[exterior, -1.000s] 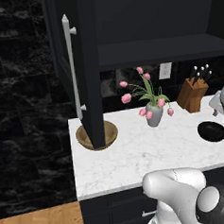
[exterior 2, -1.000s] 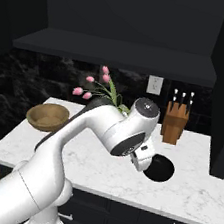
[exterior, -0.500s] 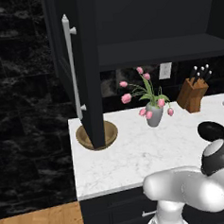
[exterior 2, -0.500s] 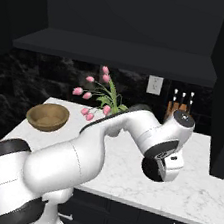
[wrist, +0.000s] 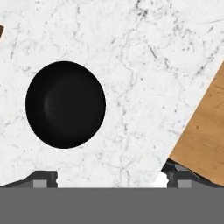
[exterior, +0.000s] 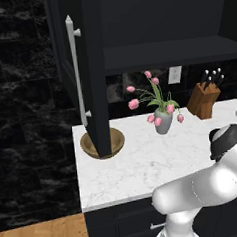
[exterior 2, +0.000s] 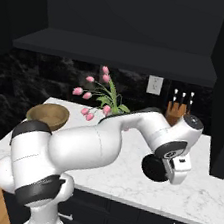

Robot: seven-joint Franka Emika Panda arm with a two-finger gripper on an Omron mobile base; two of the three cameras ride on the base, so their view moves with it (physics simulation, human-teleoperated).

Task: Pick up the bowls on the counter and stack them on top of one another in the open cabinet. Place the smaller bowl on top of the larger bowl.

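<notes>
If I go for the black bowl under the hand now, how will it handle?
The black bowl looks rigid and round, so it probably won't flex. Its smooth dark surface may be slippery on the marble counter, so a nudge could slide it. Being shallow, it seems unlikely to tip; a rim pinch seems safest.

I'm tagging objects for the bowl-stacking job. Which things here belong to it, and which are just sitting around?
Job:
- wooden bowl
- black bowl
- counter
- open cabinet
- gripper, open above the black bowl

Lying about:
- flower vase
- knife block
- wall outlet
</notes>
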